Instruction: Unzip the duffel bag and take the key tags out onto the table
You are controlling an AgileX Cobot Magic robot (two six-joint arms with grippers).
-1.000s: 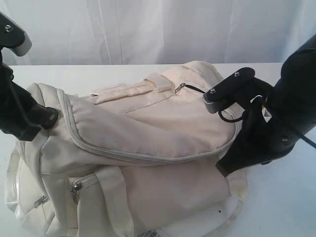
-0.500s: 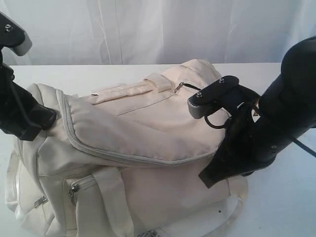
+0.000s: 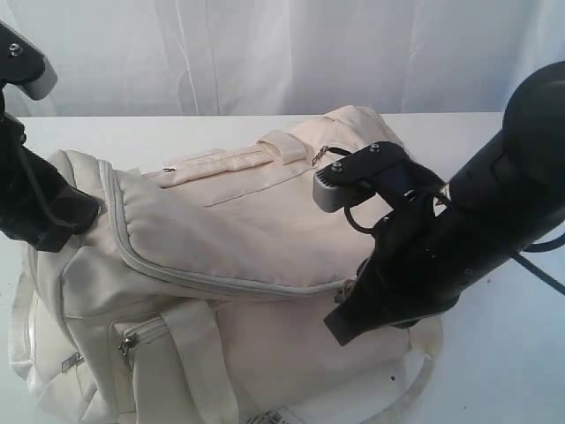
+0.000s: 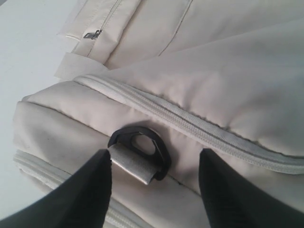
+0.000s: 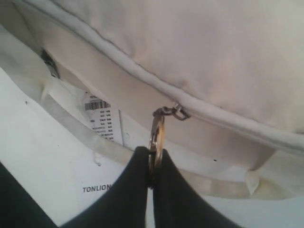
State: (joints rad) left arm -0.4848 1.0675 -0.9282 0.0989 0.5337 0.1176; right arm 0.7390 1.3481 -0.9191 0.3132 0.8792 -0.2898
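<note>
A: Outside view: front of bag [image 3: 229, 230], slightly above, close; table [image 3: 177, 132] and curtain [image 3: 265, 53] behind.
B: Left wrist: tight, down onto D-ring [image 4: 161, 154] at bag end. Right wrist: tighter, on pull ring [image 5: 158, 128]. Long zip [image 3: 221, 284] common to all three.

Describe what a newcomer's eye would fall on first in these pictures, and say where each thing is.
A large cream duffel bag lies across the white table, taking up most of the exterior view. At the bag's front right, the right gripper is shut on the metal zip pull ring. At the bag's left end, the left gripper stands open astride a dark D-ring.
</note>
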